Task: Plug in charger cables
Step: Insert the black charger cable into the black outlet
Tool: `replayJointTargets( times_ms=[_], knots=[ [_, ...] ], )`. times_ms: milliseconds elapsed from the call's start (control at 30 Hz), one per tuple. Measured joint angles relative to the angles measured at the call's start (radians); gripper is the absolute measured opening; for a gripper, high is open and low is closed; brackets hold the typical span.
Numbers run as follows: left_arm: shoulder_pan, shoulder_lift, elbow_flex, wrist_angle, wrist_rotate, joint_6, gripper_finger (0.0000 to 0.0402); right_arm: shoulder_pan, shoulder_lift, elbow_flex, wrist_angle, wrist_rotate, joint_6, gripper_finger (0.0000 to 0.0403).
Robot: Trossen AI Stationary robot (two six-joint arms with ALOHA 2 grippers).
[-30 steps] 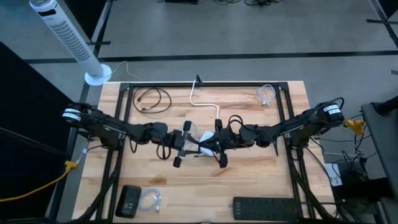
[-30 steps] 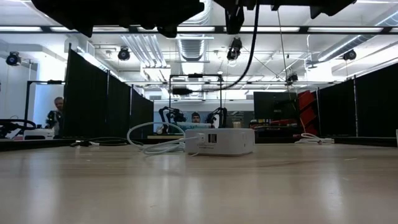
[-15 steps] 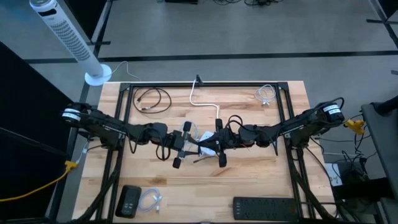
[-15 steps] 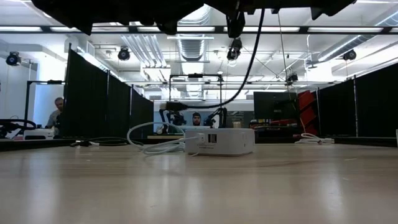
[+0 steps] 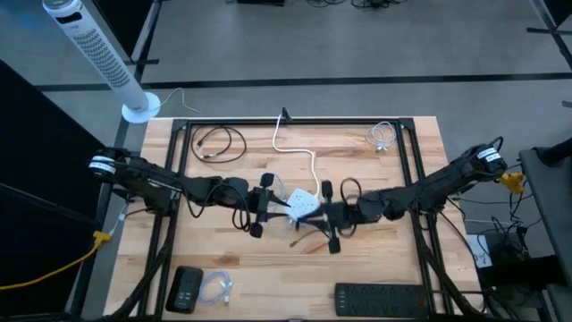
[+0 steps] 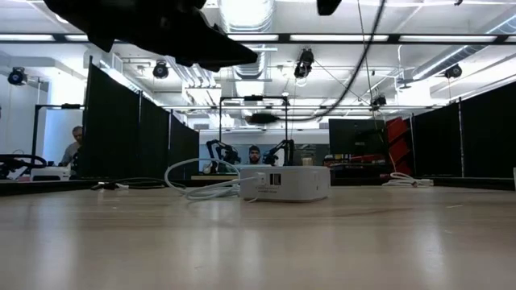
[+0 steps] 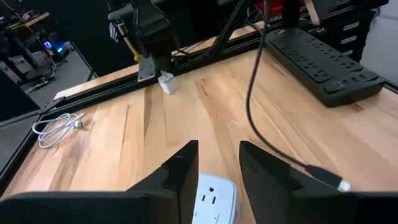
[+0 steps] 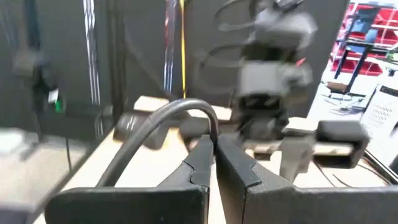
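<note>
The white socket cube (image 5: 304, 202) rests flat on the table's middle, its thick white cord (image 5: 295, 148) running to the far edge. My left gripper (image 5: 279, 206) hovers open just left of it, and the cube (image 7: 211, 200) shows through the gap between its fingers. My right gripper (image 5: 315, 217) is to the right of the cube, shut on a black charger cable (image 8: 180, 109). A coiled black cable (image 5: 219, 141) lies far left. White cables lie far right (image 5: 382, 136) and near left (image 5: 217, 288). My right gripper pinches the black cable between its two fingers, at a stretch (image 8: 208, 127) that arches up and away from the fingertips. The fingers lie about level, pointing toward the table's left. The cable sags below in a slack curve (image 6: 355, 68), its plug end (image 7: 339, 183) clear of the table.
A long black power strip (image 5: 380, 300) lies along the near edge at right. A small black box (image 5: 186, 288) sits near left. A white adapter (image 7: 166, 83) rests by the black frame rail on the right. People stand in the room beyond the table.
My right gripper has swung toward the table's near edge and a little right, rolling as it went, still shut on the black cable. The cable's hanging part has swung with it. The cube's top, half covered before, now shows between the two grippers.
</note>
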Motion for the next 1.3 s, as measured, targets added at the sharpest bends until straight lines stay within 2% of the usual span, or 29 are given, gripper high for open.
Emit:
replayJointTargets(
  times_ms=[133, 267, 333, 533, 767, 900, 1033, 1300],
  knots=[
    [0.001, 0.000, 0.000, -0.015, 0.000, -0.004, 0.0110, 0.099, 0.005, 0.000, -0.074, 0.138, -0.028, 0.0000],
    [0.007, 0.001, 0.000, -0.024, -0.007, -0.006, 0.0111, 0.189, 0.009, 0.000, -0.134, 0.397, -0.022, 0.0000],
    [0.014, 0.001, 0.000, -0.018, -0.008, -0.006, 0.0109, 0.218, 0.019, -0.009, -0.142, 0.487, 0.001, 0.0000],
    [0.028, 0.004, 0.000, -0.014, -0.010, -0.011, 0.0105, 0.212, 0.106, -0.060, -0.143, 0.491, 0.108, 0.0000],
    [0.029, 0.005, -0.001, -0.039, -0.010, -0.018, 0.0111, 0.195, 0.184, -0.063, -0.124, 0.485, 0.127, 0.0000],
    [0.029, 0.005, -0.001, -0.039, -0.010, -0.018, 0.0108, 0.204, 0.178, -0.062, -0.125, 0.403, 0.133, 0.0000],
    [0.029, 0.005, -0.001, -0.041, -0.010, -0.031, 0.0106, 0.231, 0.175, -0.061, -0.129, 0.375, 0.140, 0.0000],
    [0.029, 0.005, -0.002, -0.073, -0.009, -0.072, 0.0114, 0.263, 0.174, -0.061, -0.139, 0.246, 0.133, 0.0000]
  ],
)
